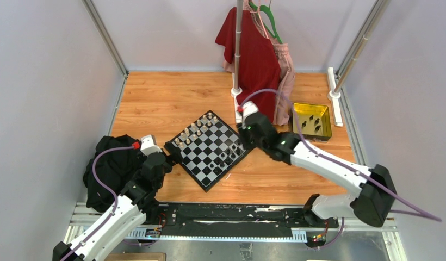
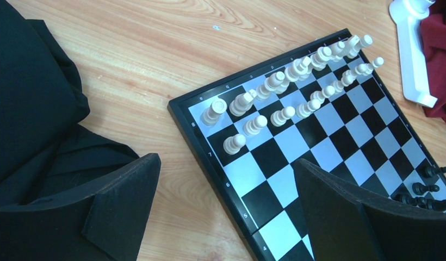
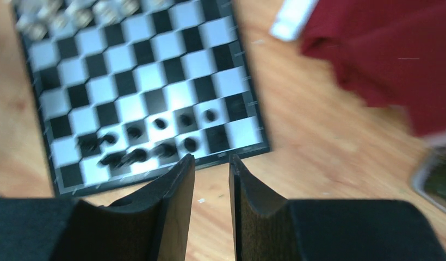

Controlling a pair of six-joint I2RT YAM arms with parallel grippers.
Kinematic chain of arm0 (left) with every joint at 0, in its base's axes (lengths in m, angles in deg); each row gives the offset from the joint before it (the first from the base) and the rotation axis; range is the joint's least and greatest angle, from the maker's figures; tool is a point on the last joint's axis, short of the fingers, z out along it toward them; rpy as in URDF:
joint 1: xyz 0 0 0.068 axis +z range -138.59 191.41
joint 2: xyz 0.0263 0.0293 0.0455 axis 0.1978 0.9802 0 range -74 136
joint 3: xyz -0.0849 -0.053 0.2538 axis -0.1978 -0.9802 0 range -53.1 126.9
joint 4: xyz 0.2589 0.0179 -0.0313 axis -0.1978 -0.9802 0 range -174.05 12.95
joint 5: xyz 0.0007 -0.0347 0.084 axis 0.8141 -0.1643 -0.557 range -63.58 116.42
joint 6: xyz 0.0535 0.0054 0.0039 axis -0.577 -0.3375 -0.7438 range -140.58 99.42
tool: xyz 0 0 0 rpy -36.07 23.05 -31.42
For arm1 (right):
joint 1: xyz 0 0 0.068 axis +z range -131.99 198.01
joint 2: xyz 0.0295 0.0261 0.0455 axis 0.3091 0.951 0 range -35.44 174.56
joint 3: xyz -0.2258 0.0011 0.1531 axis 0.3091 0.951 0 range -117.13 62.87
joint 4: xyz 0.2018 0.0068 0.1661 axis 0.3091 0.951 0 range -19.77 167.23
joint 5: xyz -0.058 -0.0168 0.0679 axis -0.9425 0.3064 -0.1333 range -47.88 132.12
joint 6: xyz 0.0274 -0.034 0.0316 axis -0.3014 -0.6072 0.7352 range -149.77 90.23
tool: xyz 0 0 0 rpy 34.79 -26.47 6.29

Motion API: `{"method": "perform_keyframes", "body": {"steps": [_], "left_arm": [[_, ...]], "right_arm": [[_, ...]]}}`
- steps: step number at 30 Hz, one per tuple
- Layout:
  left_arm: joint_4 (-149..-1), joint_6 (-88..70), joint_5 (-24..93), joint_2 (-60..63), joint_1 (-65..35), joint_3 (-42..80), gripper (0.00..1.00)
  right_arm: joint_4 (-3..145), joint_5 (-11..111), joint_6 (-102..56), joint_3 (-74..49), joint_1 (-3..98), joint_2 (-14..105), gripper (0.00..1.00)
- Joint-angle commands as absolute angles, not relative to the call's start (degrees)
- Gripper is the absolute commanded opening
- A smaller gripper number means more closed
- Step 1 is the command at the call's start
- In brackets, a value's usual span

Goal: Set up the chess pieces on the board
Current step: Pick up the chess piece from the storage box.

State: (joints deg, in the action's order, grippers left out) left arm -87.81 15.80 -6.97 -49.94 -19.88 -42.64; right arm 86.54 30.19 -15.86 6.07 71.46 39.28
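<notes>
As seen from top cam, board (image 1: pixel 205 159) sits diagonal on table (image 1: pixel 155 98); cream pieces (image 1: pixel 196 129) line its far-left side, black pieces (image 1: pixel 230 157) its near-right.
L wrist: my left claw (image 2: pixel 226 166) is spread wide at the board's edge, empty.
R wrist (blurry): my right claw (image 3: pixel 211 163) is slightly parted, empty, just off the black side.

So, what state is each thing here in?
Left pincer: open, empty.
Right pincer: slightly open, empty.
Small black-and-white checkered chessboard: flat, partly set.
Pale cream chess pieces: upright in two rows.
Tiny black chess pieces: several on the board.
Yellow translucent tray: holds more black pieces.
</notes>
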Motion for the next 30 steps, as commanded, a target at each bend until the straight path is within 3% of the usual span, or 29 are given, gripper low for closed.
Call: {"method": "perform_keyframes", "body": {"steps": [1, 15, 30], "left_arm": [[-86.22, 15.43, -6.89, -48.4, -20.23, -42.31, 1.0], [-85.35, 14.21, -4.78, -48.65, -20.23, -42.48, 1.0], [-84.79, 13.97, -4.43, -47.2, -20.23, -42.2, 1.0]], "right_arm": [[88.59, 24.86, -14.59, 6.69, 60.77, 34.47, 0.34], [79.76, 28.51, -10.28, 8.88, 27.95, 42.34, 0.43], [78.42, 32.14, -11.51, 3.18, 18.54, 57.51, 0.44]]}}
